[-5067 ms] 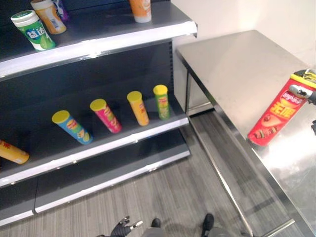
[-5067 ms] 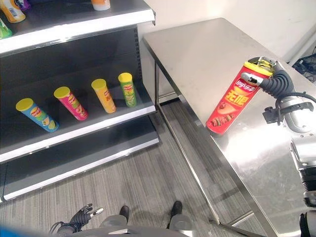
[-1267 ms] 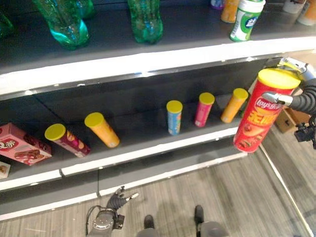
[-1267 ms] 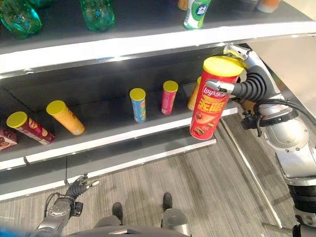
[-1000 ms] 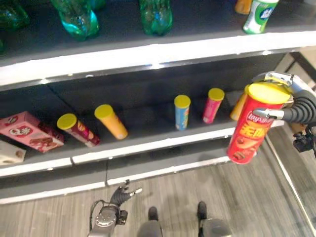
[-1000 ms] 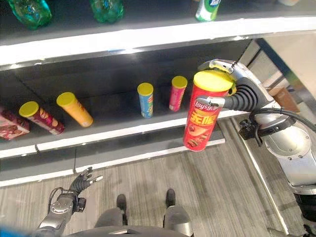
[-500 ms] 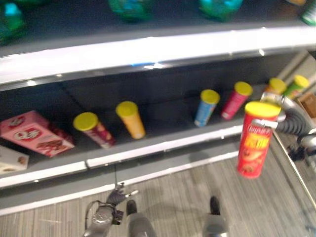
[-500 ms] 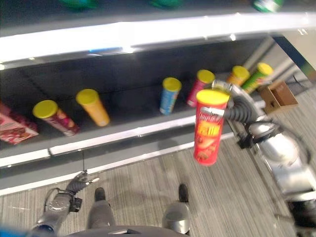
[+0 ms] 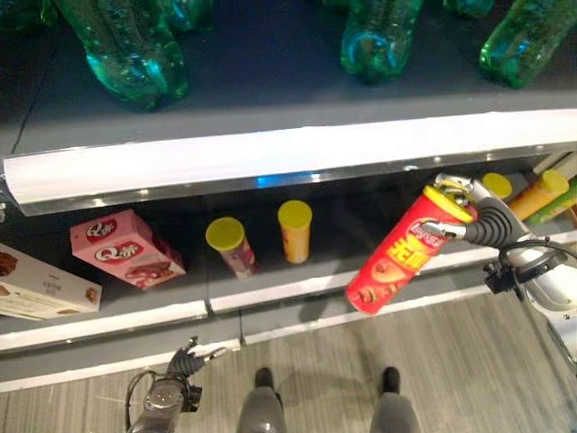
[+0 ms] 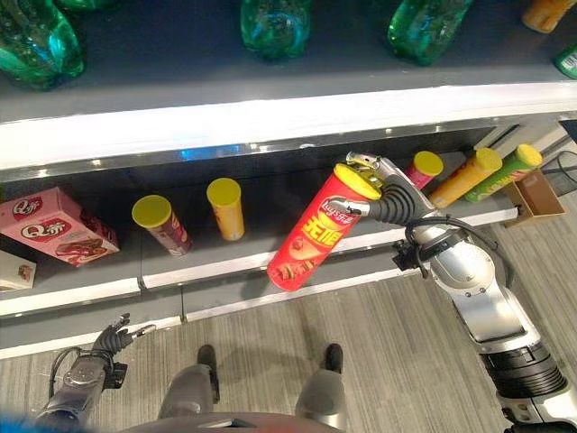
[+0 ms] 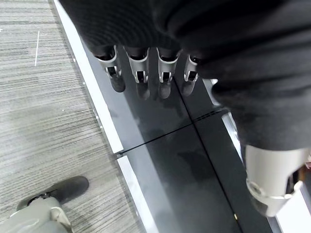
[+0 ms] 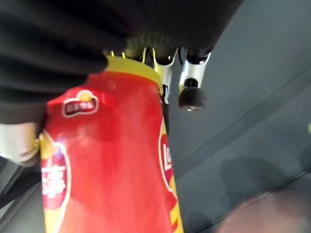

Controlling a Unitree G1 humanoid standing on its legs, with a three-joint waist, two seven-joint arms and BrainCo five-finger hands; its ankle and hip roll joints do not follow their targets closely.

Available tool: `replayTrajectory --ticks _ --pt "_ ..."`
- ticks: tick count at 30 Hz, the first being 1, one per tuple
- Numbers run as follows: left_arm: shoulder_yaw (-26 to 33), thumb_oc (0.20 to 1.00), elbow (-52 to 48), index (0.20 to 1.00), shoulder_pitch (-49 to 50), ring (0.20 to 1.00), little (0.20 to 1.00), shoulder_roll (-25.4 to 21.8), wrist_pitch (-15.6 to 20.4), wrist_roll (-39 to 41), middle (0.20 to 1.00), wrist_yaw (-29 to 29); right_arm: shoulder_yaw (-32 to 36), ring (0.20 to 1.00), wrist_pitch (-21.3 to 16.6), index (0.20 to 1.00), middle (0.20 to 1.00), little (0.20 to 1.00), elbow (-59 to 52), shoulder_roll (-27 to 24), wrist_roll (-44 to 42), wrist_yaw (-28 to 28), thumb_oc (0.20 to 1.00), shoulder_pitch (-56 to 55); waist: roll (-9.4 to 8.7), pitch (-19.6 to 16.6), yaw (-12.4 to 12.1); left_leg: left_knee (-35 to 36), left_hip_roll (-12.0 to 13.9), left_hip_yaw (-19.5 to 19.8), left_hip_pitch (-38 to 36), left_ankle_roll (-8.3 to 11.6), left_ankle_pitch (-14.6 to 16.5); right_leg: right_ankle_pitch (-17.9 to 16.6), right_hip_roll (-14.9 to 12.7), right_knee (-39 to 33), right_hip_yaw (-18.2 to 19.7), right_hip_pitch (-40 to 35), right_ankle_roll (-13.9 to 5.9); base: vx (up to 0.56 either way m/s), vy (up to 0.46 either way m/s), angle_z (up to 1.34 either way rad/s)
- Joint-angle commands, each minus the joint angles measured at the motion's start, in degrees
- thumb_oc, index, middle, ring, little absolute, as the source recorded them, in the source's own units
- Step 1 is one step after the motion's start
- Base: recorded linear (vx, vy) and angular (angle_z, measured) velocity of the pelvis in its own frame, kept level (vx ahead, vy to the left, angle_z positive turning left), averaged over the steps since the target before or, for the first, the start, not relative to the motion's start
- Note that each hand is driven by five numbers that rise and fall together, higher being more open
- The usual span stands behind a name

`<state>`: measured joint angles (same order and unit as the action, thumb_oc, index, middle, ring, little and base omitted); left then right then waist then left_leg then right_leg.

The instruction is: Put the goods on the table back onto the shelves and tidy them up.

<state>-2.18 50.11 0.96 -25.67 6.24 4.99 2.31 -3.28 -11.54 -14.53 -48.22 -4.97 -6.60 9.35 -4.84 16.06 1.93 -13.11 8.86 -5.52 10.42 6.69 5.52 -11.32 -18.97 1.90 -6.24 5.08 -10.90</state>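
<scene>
A: Why is the red can (image 10: 314, 234) tilted?
B: The right hand (image 10: 371, 192) grips it near the yellow lid, base swung toward the shelf (image 10: 225, 254), likely to slot it beside the standing cans (image 10: 225, 207).
A: The left hand (image 9: 183, 362)?
B: Idle, fingers loose, low over the striped floor (image 10: 379, 343).
A: Above?
B: Green bottles (image 9: 126, 54).

My right hand (image 10: 383, 194) grips its load, fingers curled (arm outstretched); my left hand (image 10: 110, 340) hangs low, fingers relaxed.
</scene>
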Motion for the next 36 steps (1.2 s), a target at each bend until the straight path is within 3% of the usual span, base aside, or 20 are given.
replayTrajectory --ticks 1,6,15,25,36 --pt "1.1 1.0 -0.2 1.0 -0.2 1.0 1.0 -0.3 1.5 -1.1 1.0 1.2 3.2 0.2 -2.9 0.2 0.2 0.2 -4.6 -5.7 -2.6 0.7 0.2 2.0 0.53 0.4 1.1 7.7 4.9 1.5 -8.6 3.06 -0.8 12.2 2.5 -0.7 0.6 -3.0 -2.21 0.06 -0.106 -0.1" --pt "-0.6 1.0 0.7 1.0 -0.5 1.0 1.0 1.9 1.6 -1.4 1.0 0.1 5.4 0.2 -2.5 0.2 0.2 0.2 -4.7 -5.8 -3.7 -0.5 0.2 -1.5 1.17 -0.9 2.4 9.1 6.6 1.4 -10.2 4.23 -2.0 13.2 3.7 -1.9 -0.2 -5.8 -1.79 0.09 -0.074 0.35" --pt "-1.7 1.0 1.4 1.0 -1.1 1.0 1.0 2.5 1.8 -2.9 1.0 -0.3 0.5 0.2 -2.8 0.2 0.2 0.2 -4.1 -6.9 -0.9 -1.6 0.2 0.1 1.18 -2.0 2.6 9.8 6.7 0.3 -11.5 4.34 -1.7 12.7 3.3 -4.0 -0.3 -7.8 -2.15 0.03 0.002 -0.08" --pt "-1.1 1.0 5.2 1.0 -1.3 1.0 1.0 2.1 1.4 -3.3 1.0 0.7 -9.3 0.2 -2.3 0.2 0.2 0.2 -2.2 -7.1 1.1 -2.8 0.2 7.6 -0.15 -2.7 0.8 9.8 5.6 0.0 -11.1 3.59 -0.8 11.6 1.5 -4.1 -1.0 -8.1 -3.19 0.0 0.012 0.02" --pt "-0.6 1.0 6.7 1.0 -0.3 1.0 1.0 3.1 0.9 -2.6 1.0 2.4 -16.6 0.2 -1.0 0.2 0.2 0.2 3.9 -2.0 8.4 -0.5 0.2 13.7 -0.18 -2.9 -1.8 10.0 4.3 1.1 -10.6 3.0 -0.4 11.3 0.2 -4.0 -2.9 -9.3 -3.51 0.01 0.005 0.07"
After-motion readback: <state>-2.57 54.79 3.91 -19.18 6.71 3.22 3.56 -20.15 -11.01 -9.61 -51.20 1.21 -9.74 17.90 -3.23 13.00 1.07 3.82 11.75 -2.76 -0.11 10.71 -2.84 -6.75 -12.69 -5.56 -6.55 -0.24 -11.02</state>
